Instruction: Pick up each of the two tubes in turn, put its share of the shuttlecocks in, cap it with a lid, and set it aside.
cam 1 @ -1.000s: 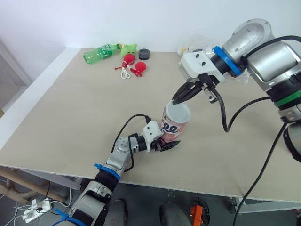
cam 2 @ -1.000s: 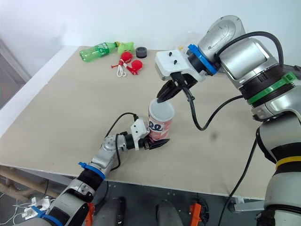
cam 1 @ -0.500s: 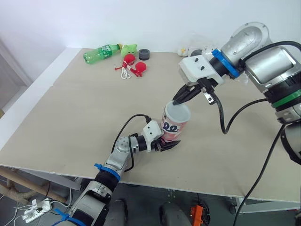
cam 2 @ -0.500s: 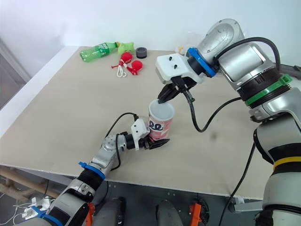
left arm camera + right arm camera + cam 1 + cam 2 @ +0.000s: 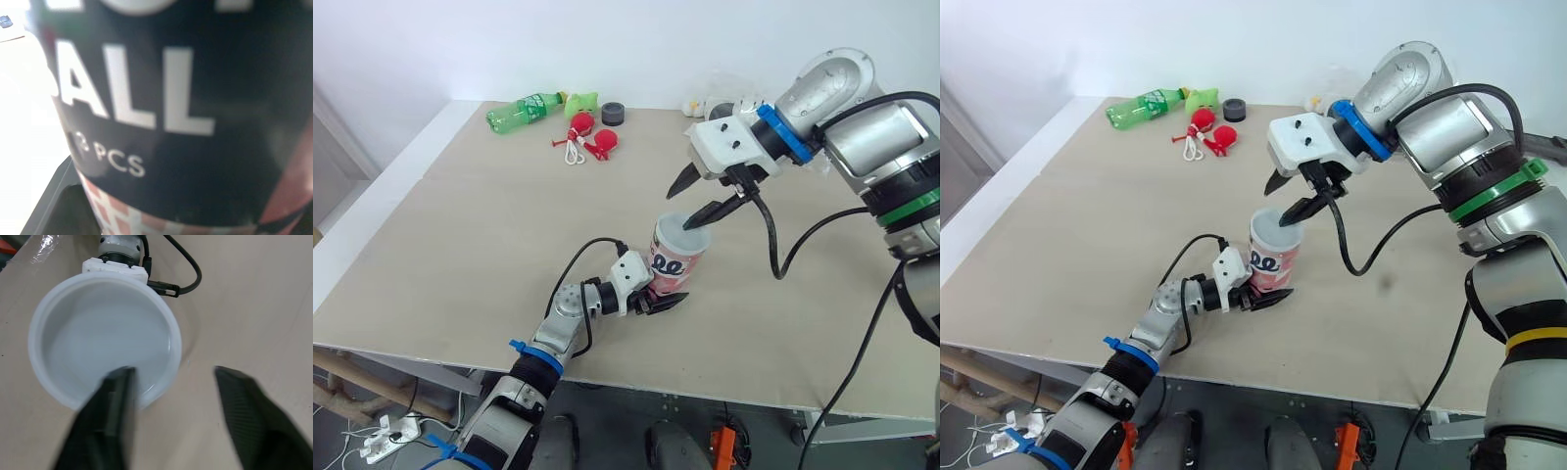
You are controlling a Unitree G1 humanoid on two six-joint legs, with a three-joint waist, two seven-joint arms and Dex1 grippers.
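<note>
A short tube (image 5: 672, 264) with a pink patterned label stands upright near the table's front edge, and a white lid (image 5: 682, 233) sits on its top. My left gripper (image 5: 661, 294) is shut on the tube's lower part; the left wrist view shows its dark label (image 5: 186, 112) close up. My right gripper (image 5: 681, 211) hovers open just above the lid, one finger over it and the other off its rim. In the right wrist view the lid (image 5: 105, 340) lies under one finger (image 5: 115, 401).
At the table's far edge lie a green bottle (image 5: 524, 108), a green toy (image 5: 582, 100), a black ring (image 5: 613, 114) and red items with a white cord (image 5: 590, 139). White items in clear wrap (image 5: 710, 101) sit at the back right. The table's (image 5: 460, 245) front left part is bare.
My right gripper, shut over the lid before, now stands open and has moved a little. The tube and my left gripper have not moved.
</note>
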